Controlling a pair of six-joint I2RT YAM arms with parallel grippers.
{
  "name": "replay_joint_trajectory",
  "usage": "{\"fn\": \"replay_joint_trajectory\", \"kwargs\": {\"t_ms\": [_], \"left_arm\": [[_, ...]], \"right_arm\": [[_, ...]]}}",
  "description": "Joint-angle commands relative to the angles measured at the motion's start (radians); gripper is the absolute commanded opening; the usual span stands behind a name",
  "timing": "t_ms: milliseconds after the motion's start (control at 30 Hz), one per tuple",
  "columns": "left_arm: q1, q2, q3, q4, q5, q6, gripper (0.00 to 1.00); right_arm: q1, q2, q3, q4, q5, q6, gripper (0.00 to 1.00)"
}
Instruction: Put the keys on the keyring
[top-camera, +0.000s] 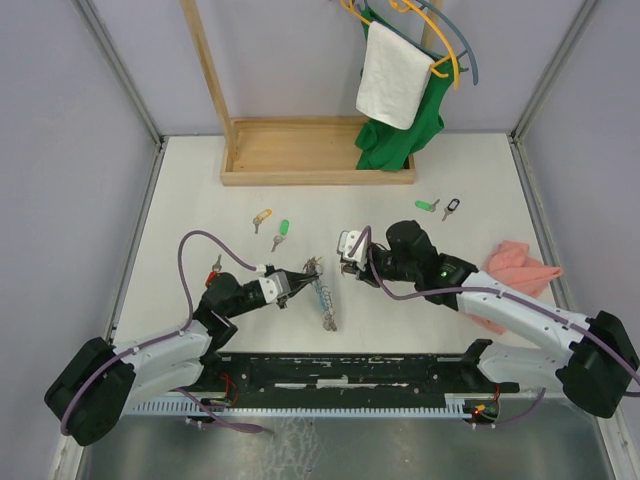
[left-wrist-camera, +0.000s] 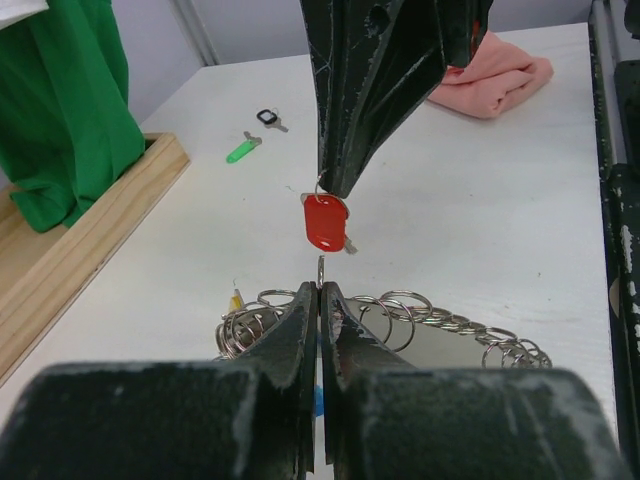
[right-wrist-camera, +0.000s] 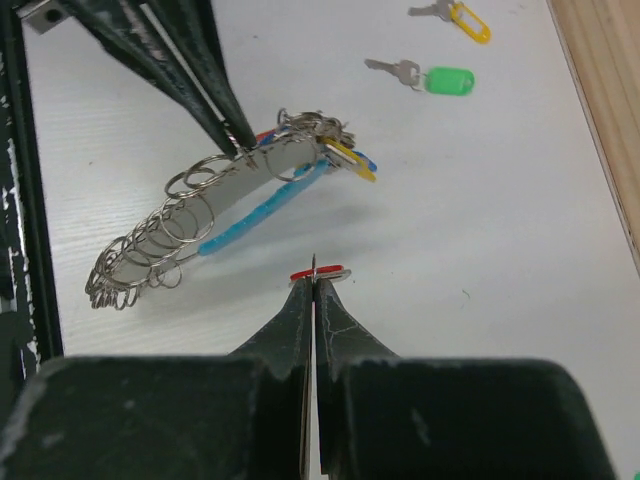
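The left hand (left-wrist-camera: 320, 292) is pinching the keyring (right-wrist-camera: 215, 205) with its fingers fully together, gripping the loop near its bunched end. That end is held well above the surface (left-wrist-camera: 480, 200). A thin wire end (left-wrist-camera: 320, 268) is poking up between the fingertips.

The right hand (right-wrist-camera: 314, 278), closed just as tightly, is gripping the small ring of the red-tagged key (left-wrist-camera: 325, 222). In the left wrist view the key is dangling at 12 o'clock of the wire end, close but not touching.

The step in hand looks like threading that small ring onto the wire. To do it well:
- The left hand should be holding steady.
- The right hand should be easing the key toward 6 o'clock, with the ring's opening square to the wire end.
- The tag may be swinging, so a slow approach is wise.
- The right hand should be letting go only once the ring has passed over the wire end.

A yellow-tagged key (top-camera: 262, 217) and a green-tagged key (top-camera: 283, 228) are lying at 11 o'clock of the keyring in the top view.
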Motion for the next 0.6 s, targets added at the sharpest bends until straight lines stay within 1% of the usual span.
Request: {"fn": "replay_joint_trajectory", "kwargs": {"t_ms": [0, 133, 233, 567], "left_arm": [[0.017, 0.01, 0.05, 0.069, 0.12, 0.065, 0.03], [0.018, 0.004, 0.072, 0.004, 0.17, 0.097, 0.03], [0.018, 0.007, 0.08, -0.012, 0.197, 0.105, 0.03], [0.018, 0.017, 0.096, -0.026, 0.228, 0.097, 0.03]], "right_arm": [[0.003, -0.028, -0.024, 0.014, -0.198, -0.189, 0.01], [0.005, -0.048, -0.075, 0.082, -0.221, -0.24, 0.01], [0.009, -0.049, -0.092, 0.119, -0.218, -0.25, 0.01], [0.052, -0.012, -0.089, 0.142, -0.196, -0.275, 0.01]]}}
